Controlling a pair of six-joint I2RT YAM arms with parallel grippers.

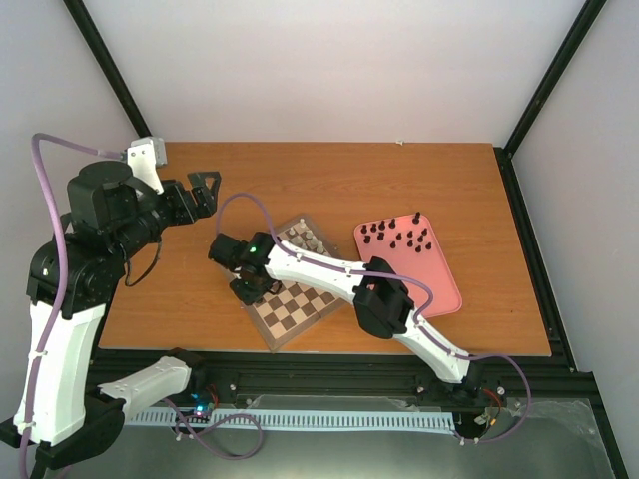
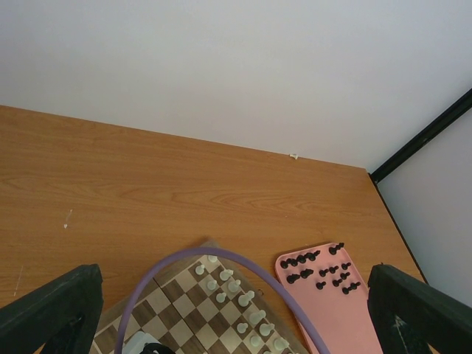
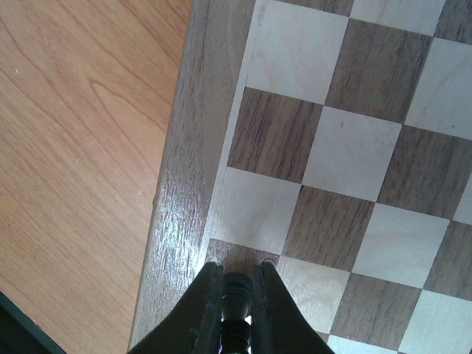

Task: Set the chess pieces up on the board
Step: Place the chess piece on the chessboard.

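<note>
A black chess piece (image 3: pixel 237 289) is pinched between my right gripper's (image 3: pixel 237 267) fingers, which are shut on it. It hangs over a dark square at the edge of the board (image 3: pixel 332 147), beside the brown border. From above, the right gripper (image 1: pixel 245 287) is at the left side of the board (image 1: pixel 300 311). Several more black chess pieces (image 1: pixel 399 236) (image 2: pixel 321 269) stand on the pink tray (image 1: pixel 431 287). My left gripper (image 1: pixel 207 194) (image 2: pixel 234 274) is open and empty, raised over the table left of and beyond the board (image 2: pixel 166 310).
Several white pieces (image 1: pixel 308 238) (image 2: pixel 236 295) line the board's far side. The pink tray (image 2: pixel 339 317) lies just right of the board. The right arm's purple cable (image 2: pixel 221 257) arches above the board. Black frame posts stand at the table's back corners.
</note>
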